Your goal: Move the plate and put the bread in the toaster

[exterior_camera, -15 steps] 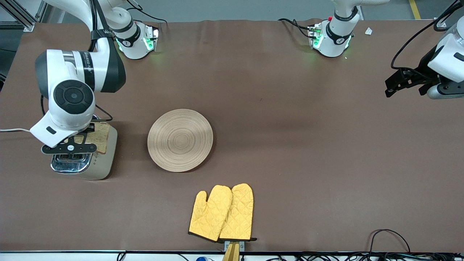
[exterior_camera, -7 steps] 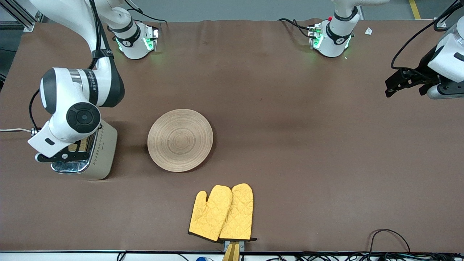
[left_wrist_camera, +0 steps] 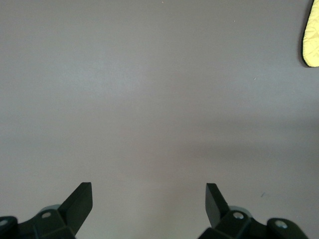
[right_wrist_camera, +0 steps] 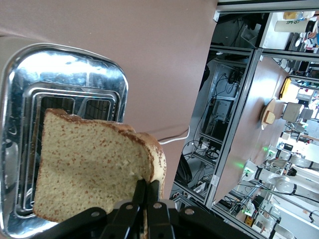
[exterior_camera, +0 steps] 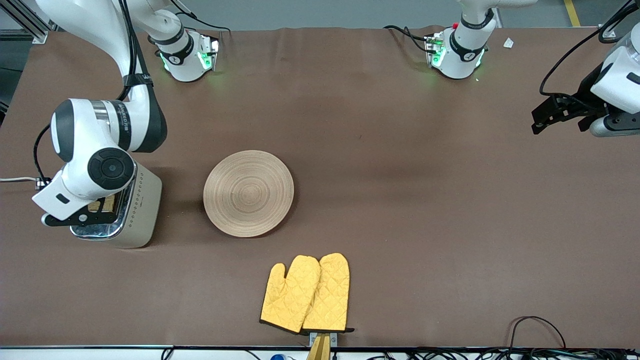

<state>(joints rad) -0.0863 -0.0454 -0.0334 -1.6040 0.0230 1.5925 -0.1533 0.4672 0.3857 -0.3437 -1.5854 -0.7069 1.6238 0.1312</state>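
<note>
The right gripper (right_wrist_camera: pixel 146 199) was held directly over the toaster (exterior_camera: pixel 135 210), its two fingers pressed together on the crust edge of the bread (right_wrist_camera: pixel 94 169). The slice was carried tilted above the chrome top, over the slots, with its lower part seen against the slot openings; whether it had entered a slot could not be told. In the front view only a small brown patch of the bread (exterior_camera: pixel 102 204) was visible beneath the right gripper (exterior_camera: pixel 82 216), the rest being covered by the wrist. The toaster was placed at the right arm's end of the table, with a white cord (exterior_camera: pixel 17 179) leading off its side toward the table edge. The plate (exterior_camera: pixel 248 193) was lying flat on the table (exterior_camera: pixel 400 200) beside the toaster, toward the middle, apart from it and with nothing on it. A pair of yellow oven mitts (exterior_camera: pixel 306 294) was laid nearer to the front camera than the plate. The left gripper (left_wrist_camera: pixel 148 196) was held over bare tabletop at the left arm's end, its fingers spread wide apart with nothing between them, the arm waiting there.
</note>
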